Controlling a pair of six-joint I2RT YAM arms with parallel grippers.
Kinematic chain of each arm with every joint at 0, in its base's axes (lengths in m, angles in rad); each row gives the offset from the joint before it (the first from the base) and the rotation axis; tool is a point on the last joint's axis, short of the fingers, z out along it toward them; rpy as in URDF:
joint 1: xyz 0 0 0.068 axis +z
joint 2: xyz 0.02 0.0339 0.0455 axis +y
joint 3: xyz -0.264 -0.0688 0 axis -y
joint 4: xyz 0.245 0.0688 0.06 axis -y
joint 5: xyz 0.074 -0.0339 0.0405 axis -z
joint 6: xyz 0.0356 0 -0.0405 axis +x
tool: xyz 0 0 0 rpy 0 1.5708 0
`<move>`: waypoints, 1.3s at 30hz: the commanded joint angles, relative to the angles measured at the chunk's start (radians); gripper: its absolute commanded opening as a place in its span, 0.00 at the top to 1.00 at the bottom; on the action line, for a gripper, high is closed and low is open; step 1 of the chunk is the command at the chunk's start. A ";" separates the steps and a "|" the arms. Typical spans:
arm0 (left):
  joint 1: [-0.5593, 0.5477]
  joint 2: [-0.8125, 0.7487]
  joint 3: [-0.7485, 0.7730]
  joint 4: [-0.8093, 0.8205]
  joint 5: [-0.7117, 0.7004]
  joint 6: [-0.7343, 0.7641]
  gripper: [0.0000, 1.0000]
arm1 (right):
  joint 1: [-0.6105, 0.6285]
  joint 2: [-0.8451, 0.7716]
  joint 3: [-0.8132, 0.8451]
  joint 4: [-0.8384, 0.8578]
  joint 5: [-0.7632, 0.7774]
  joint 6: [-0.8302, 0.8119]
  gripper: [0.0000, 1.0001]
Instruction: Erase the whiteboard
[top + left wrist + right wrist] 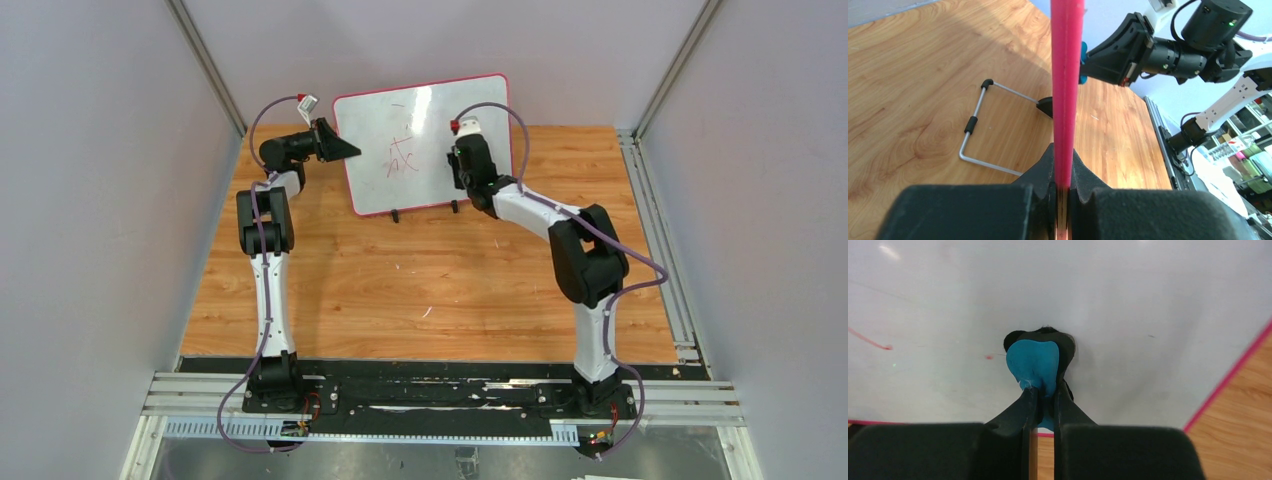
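Observation:
The whiteboard (400, 115) stands upright at the back of the table on its two black feet, with red handwriting (402, 155) in its middle. My left gripper (347, 150) is shut on the board's left edge; in the left wrist view the red-pink frame (1067, 85) runs up from between the jaws (1064, 162). My right gripper (462, 165) is shut on the blue-and-black eraser (1033, 362), which is pressed flat against the board's white face (1148, 300) to the right of the writing. A red stroke (870, 340) and a red dot (989, 357) lie to the eraser's left.
The wooden table (420, 290) lies in front of the board. Grey walls stand on both sides and metal rails (660, 240) run along the right. The board's wire stand (973, 125) rests on the table behind it.

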 commanded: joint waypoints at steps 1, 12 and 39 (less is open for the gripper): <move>0.011 0.040 0.007 0.059 0.047 0.043 1.00 | -0.087 -0.084 -0.083 0.028 0.064 -0.016 0.99; 0.010 0.039 0.007 0.061 0.049 0.043 1.00 | -0.078 -0.083 -0.041 0.023 0.023 0.007 0.99; 0.009 0.040 0.009 0.059 0.048 0.041 1.00 | -0.026 -0.013 -0.024 0.009 0.081 -0.006 0.99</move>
